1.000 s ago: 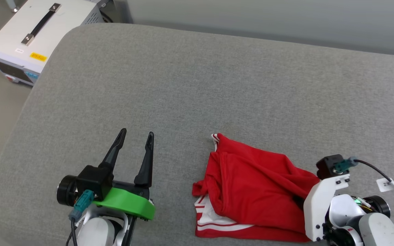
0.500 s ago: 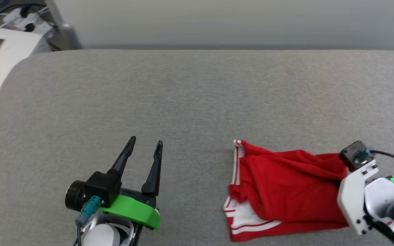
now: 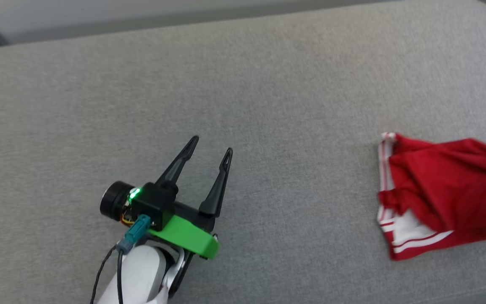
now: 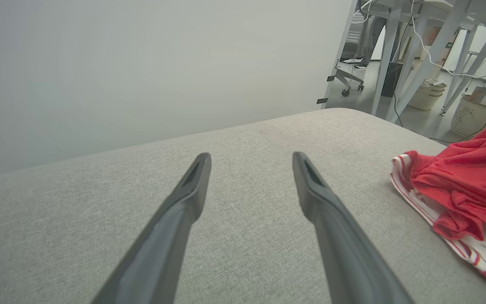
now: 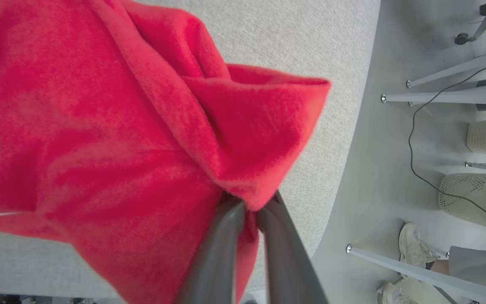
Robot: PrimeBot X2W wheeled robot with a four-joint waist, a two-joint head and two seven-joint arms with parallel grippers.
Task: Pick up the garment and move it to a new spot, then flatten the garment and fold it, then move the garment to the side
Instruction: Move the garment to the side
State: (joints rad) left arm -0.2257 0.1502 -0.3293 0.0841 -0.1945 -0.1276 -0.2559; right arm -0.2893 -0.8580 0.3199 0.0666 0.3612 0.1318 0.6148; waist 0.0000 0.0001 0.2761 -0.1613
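The garment (image 3: 445, 194), a crumpled red jersey with white striped trim, lies bunched at the right edge of the grey cushion (image 3: 243, 97) in the head view. It also reaches the right side of the left wrist view as red folds (image 4: 466, 181). My right gripper (image 5: 249, 202) is shut on a fold of the garment (image 5: 141, 126), which hangs in front of its camera. My left gripper (image 3: 211, 145) is open over bare cushion, far left of the garment, with nothing between its fingers (image 4: 192, 185). Lettering and number are hidden.
Beyond the cushion's right end are white table legs (image 5: 437, 97), a black cable (image 5: 420, 147), mesh baskets (image 5: 466, 198) and a person's shoe (image 5: 414, 245) on the floor. A pale wall (image 4: 141, 63) rises behind the cushion.
The head camera has swung, so the white box at the left is out of view. The right arm has left the head view, and the garment looks more stretched toward the right.
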